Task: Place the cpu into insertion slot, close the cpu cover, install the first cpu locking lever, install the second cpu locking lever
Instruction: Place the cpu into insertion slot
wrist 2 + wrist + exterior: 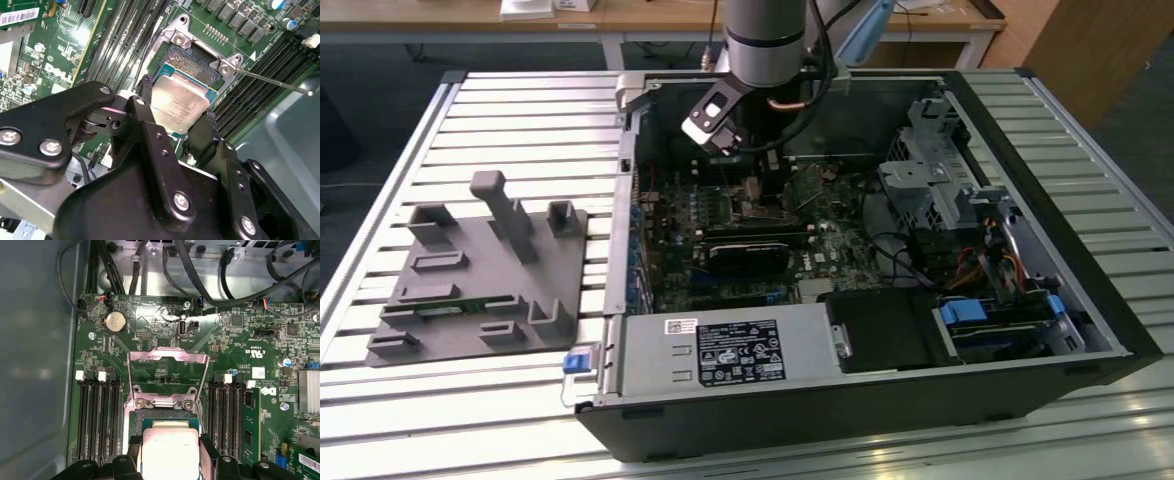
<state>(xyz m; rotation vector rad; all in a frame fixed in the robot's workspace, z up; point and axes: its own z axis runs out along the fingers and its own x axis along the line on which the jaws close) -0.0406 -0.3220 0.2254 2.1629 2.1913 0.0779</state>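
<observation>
While the black two-fingered pincer [177,101] clamps the flat square silver-bronze cpu [182,95] by two opposite edges, upper centre of the exterior view, the chip hangs just over the dark square insertion slot [192,62]; the silver frame-shaped cpu cover [167,371] stands open.

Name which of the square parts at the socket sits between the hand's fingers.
The silver-topped chip, gripped by the hand over the socket; the cover frame stands flipped open, untouched.

cpu [176,100]: dull brushed metal top | cover [167,356]: shiny bare metal | board [225,347]: glossy green | gripper [178,102]: matt black | table [520,110]: ribbed pale metal | fixture [467,290]: matt grey plastic
</observation>
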